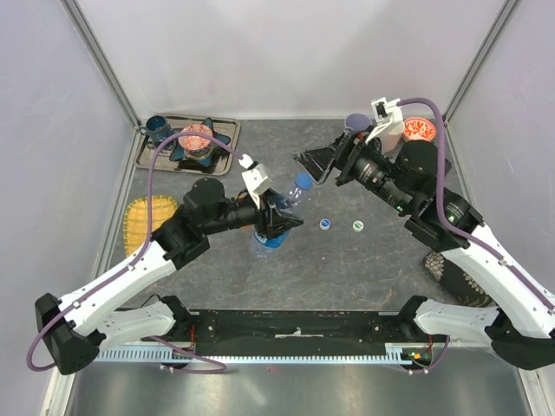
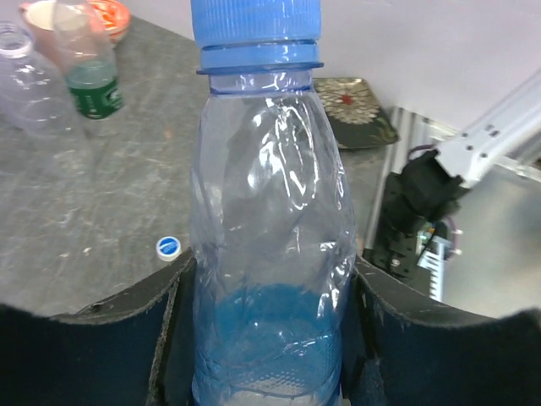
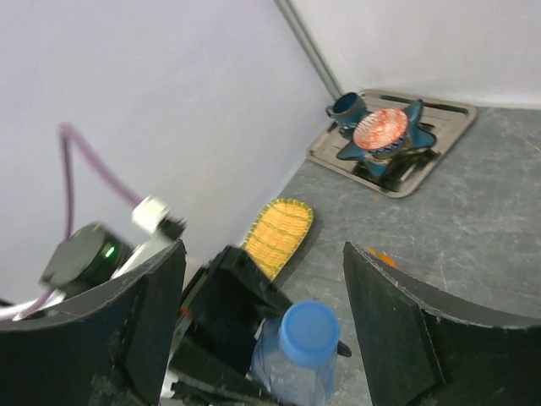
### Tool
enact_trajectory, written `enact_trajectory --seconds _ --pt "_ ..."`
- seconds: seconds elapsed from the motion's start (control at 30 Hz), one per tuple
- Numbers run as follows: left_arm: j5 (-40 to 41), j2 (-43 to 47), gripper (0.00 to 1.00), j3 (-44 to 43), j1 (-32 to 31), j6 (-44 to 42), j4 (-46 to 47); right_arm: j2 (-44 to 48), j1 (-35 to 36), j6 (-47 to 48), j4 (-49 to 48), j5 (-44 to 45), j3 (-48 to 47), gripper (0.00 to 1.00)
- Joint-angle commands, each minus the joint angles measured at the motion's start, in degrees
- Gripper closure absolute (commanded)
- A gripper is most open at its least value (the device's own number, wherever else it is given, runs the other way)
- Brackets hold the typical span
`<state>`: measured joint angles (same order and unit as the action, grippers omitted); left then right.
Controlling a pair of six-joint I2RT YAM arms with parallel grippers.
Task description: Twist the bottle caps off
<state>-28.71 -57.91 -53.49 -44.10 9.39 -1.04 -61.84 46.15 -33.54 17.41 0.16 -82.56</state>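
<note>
A blue-tinted bottle (image 1: 279, 227) is held tilted above the table's middle, its blue cap (image 1: 303, 182) screwed on. My left gripper (image 1: 276, 221) is shut on its lower body; in the left wrist view the bottle (image 2: 270, 211) fills the gap between both pads (image 2: 101, 347). My right gripper (image 1: 314, 166) hangs open just beyond and above the cap, not touching it. In the right wrist view the cap (image 3: 309, 331) shows low between the spread fingers (image 3: 397, 321). Two clear bottles (image 2: 84, 68) stand at the far side, one with a green label.
Two loose caps (image 1: 325, 224) (image 1: 356, 226) lie right of the held bottle. A metal tray (image 1: 227, 130) with a cup and star-shaped dish sits back left, a yellow woven mat (image 1: 147, 221) at the left wall. A lilac cup (image 1: 355, 123) and a bowl (image 1: 419, 130) stand back right.
</note>
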Motion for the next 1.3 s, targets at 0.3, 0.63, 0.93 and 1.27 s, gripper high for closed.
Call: enact_trajectory --seconds 0.3,0.63,0.93,1.27 --pt "38.72 2.01 0.55 -0.38 -11.54 -12.81 0.78 -5.83 0.17 -4.87 4.48 8.19 -1.72 0.27" --pt "40.31 1.84 0.55 -0.29 -11.89 -13.25 0.86 -7.5 1.31 -4.61 3.69 6.43 -1.72 0.29" --pt "39.96 1.84 0.55 -0.29 -12.15 -13.25 0.78 -8.29 1.66 -4.34 2.63 6.17 -1.11 0.38" --pt "39.96 2.45 0.55 -0.03 -12.33 -13.08 0.42 -8.29 1.66 -4.25 1.66 6.08 0.38 0.56"
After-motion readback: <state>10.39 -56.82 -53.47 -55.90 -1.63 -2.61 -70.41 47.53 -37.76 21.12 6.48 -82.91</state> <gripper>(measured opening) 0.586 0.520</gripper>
